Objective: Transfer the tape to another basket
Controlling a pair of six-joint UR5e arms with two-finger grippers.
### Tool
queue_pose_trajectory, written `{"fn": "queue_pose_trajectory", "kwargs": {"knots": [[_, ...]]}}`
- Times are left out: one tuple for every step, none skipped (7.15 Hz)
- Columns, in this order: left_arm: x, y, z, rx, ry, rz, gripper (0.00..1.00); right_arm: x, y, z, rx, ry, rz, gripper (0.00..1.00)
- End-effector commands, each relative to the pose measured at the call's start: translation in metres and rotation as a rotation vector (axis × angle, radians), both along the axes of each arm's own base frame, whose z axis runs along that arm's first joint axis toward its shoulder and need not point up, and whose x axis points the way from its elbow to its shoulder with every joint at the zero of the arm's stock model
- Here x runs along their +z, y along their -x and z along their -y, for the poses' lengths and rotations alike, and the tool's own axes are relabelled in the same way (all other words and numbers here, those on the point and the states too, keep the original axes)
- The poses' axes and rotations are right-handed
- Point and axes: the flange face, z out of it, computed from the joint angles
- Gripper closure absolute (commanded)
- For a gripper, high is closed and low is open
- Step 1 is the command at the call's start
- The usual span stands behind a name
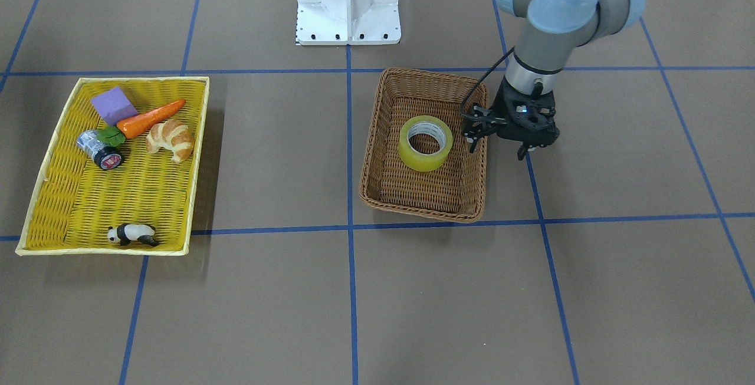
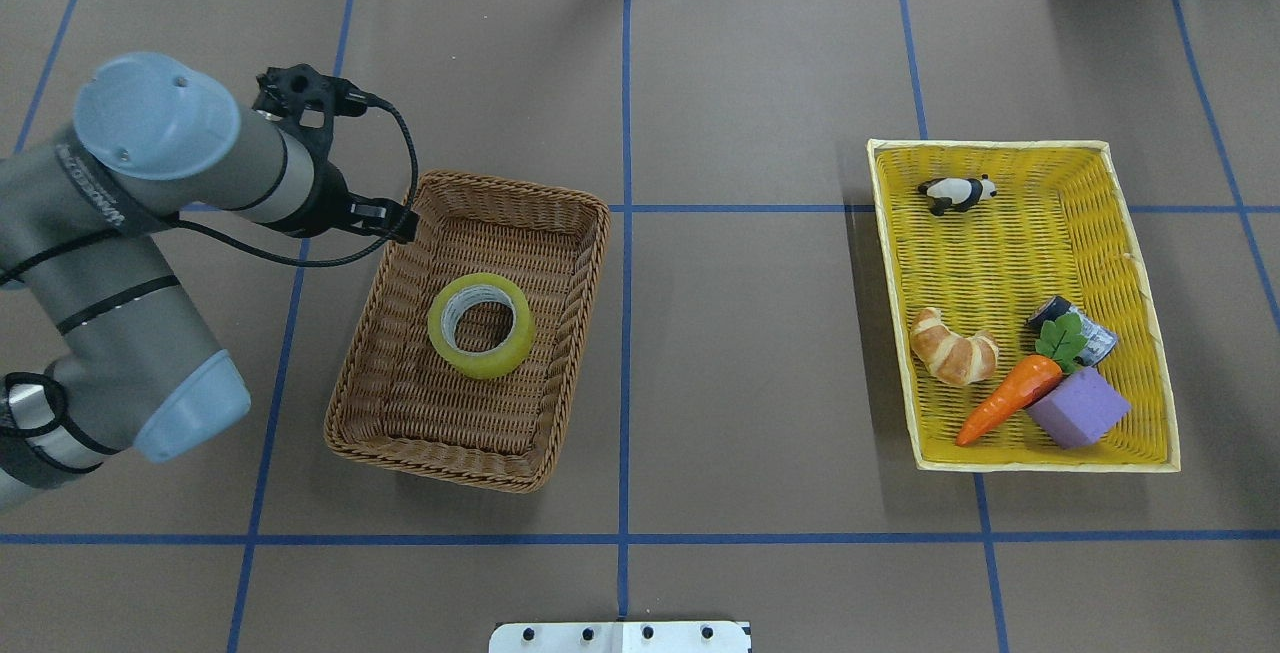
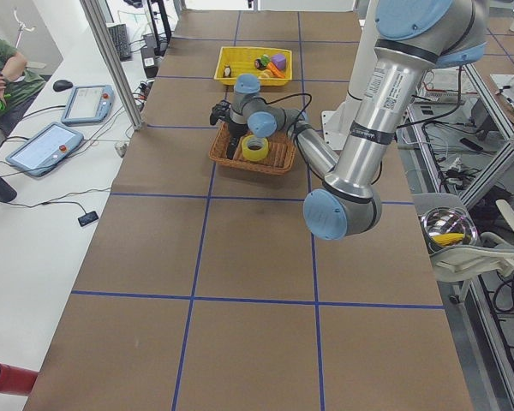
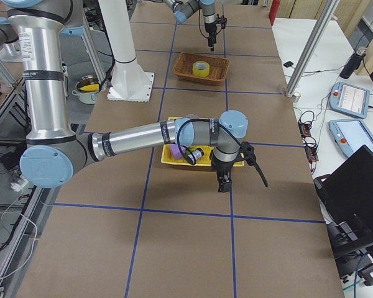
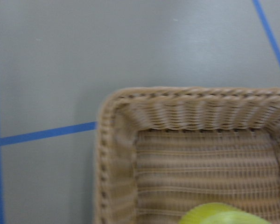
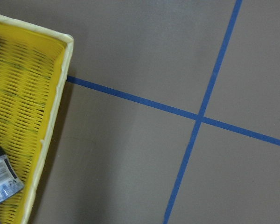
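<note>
The yellow tape roll (image 1: 422, 162) lies flat inside the brown wicker basket (image 1: 422, 211). It also shows in the overhead view (image 2: 480, 365), inside the basket (image 2: 440, 468). My left gripper (image 1: 497, 148) hangs open and empty over the basket's side rim, beside the tape and apart from it. The left wrist view shows a basket corner (image 5: 116, 154) and the tape's edge (image 5: 219, 215). My right gripper (image 4: 224, 185) shows only in the exterior right view, over the table beside the yellow tray. I cannot tell if it is open or shut.
A flat yellow woven tray (image 1: 106, 208) holds a croissant (image 1: 171, 140), a carrot (image 1: 150, 118), a purple block (image 1: 114, 105), a silver cylinder (image 1: 97, 148) and a panda figure (image 1: 133, 234). The robot's white base (image 1: 348, 2) stands at the table's back edge.
</note>
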Motion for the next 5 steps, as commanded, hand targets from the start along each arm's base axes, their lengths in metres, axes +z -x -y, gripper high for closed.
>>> {"fn": "queue_pose_trajectory", "kwargs": {"knots": [[0.076,0.115,0.028,0.02,0.036,0.047,0.02,0.012,-0.012,-0.002,0.011,0.003,-0.124,0.0],[0.131,0.191,0.036,0.025,0.034,0.102,0.02,0.018,-0.014,-0.001,0.01,0.006,-0.153,0.0],[0.186,0.249,0.052,0.066,0.008,0.183,0.02,0.021,-0.013,-0.001,0.013,0.016,-0.143,0.0],[0.24,0.31,0.06,0.129,-0.033,0.252,0.02,0.036,-0.014,-0.004,0.011,0.046,-0.145,0.0],[0.283,0.366,0.064,0.152,-0.03,0.29,0.02,0.049,-0.015,-0.015,0.01,0.068,-0.147,0.0]]}}
